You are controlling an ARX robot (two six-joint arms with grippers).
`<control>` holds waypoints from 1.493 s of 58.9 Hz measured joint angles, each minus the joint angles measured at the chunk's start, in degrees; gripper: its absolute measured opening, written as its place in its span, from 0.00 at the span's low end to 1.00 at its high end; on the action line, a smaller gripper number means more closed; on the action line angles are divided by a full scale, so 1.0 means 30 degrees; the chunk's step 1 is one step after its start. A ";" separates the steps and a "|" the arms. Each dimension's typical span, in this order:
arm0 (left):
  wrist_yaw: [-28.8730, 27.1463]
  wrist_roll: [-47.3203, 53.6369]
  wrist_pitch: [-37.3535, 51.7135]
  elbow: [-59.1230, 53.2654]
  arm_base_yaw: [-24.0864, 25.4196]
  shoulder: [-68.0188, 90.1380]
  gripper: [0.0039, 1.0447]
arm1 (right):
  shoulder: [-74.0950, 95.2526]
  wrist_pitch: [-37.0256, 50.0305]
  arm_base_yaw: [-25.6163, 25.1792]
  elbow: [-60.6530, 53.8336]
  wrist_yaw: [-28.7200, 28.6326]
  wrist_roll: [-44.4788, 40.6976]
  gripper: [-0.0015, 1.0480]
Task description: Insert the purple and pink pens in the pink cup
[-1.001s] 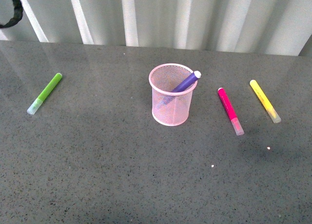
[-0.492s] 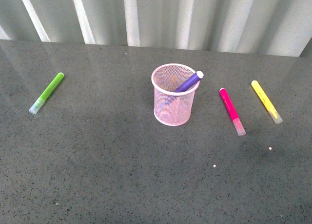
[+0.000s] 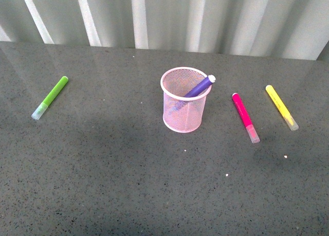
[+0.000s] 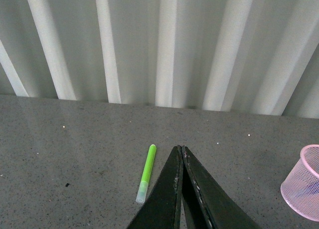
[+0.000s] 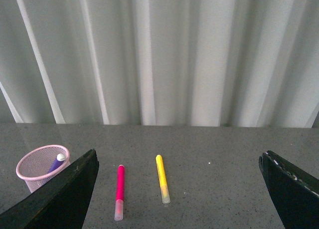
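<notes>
Left pincer (image 4: 179,148) sits closed, empty; right pincer (image 5: 178,159) gapes, the magenta-pink marker pen (image 5: 119,185) ahead between its jaws; the pale pink wire-mesh cup (image 3: 183,112) half-veils the purple marker pen (image 3: 198,86).

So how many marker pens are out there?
4: a green pen lying at the left, a purple pen leaning inside the pink cup, a pink pen right of the cup, a yellow pen furthest right.
</notes>
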 joint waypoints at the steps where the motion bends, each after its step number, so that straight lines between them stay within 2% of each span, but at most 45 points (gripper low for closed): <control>1: 0.0000 0.0000 -0.0109 -0.0044 0.0000 -0.0168 0.03 | 0.0000 0.0000 0.0000 0.0000 0.0000 0.0007 0.93; 56: 0.0058 0.0000 -1.1001 -0.0991 0.0007 -1.2772 0.03 | 0.0000 0.0000 0.0000 0.0000 0.0015 0.0007 0.93; 88: 0.0058 0.0000 -1.4695 -0.0991 0.0007 -1.6509 0.03 | 0.0000 0.0000 0.0000 0.0000 0.0007 0.0007 0.93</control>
